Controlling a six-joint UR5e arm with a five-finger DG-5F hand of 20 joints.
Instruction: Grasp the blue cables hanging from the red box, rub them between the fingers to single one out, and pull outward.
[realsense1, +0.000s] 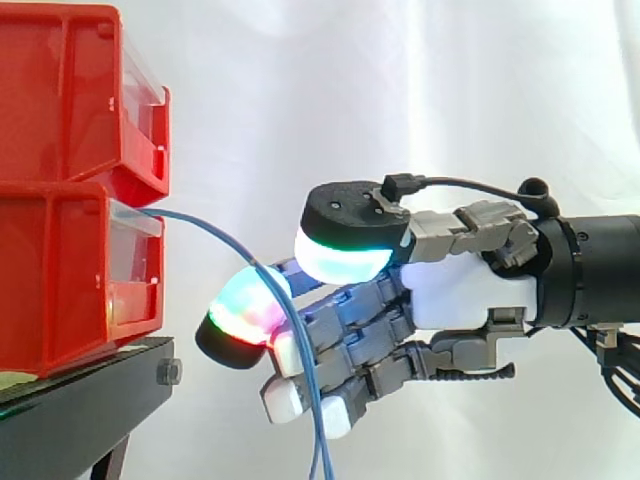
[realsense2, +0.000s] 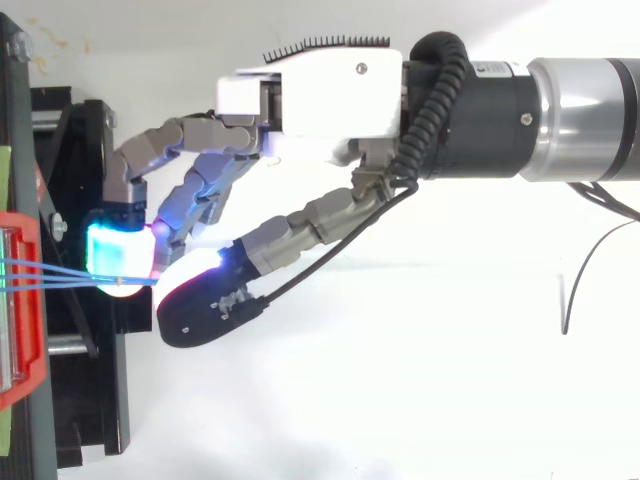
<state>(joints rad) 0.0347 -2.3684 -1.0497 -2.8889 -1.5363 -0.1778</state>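
My hand (realsense1: 455, 295) is level, arm entering from the right, fingers curled round the blue cables (realsense1: 200, 222). It is grasping them, though I can't tell how tight the pinch is. The cables leave the front lip of the lower red bin (realsense1: 60, 280) and arc out and down. They pass between my multicolour finger pad (realsense1: 240, 310) and green-white thumb pad (realsense1: 345, 258). Then they hang across my lower fingertips (realsense1: 287, 398) and off the bottom of the side view. Top view: a few separate strands fan from the bin (realsense2: 25, 300) and converge at my cyan-lit pad (realsense2: 118, 255).

Handling, my guess: thin, light and limp, with a smooth jacket that is likely slippery. The strands bunch and should roll over each other under the pads. That helps single one out, but too loose a pinch lets them all slip. They are probably not fragile. The anchored end inside the bin is hidden, so a hard yank could snag or drag the bin. Best hold is where I am: on the free arc just outside the bin, pad to pad, not with the lower fingers.

Room: the bin lip and the edge of the black stand (realsense1: 90, 400) are near my finger pad on the left. The upper red bin (realsense1: 70, 90) juts out above there. To the right, along my arm, it is open before the white curtain (realsense1: 400, 100). I'd pull that way, level, away from the bins.
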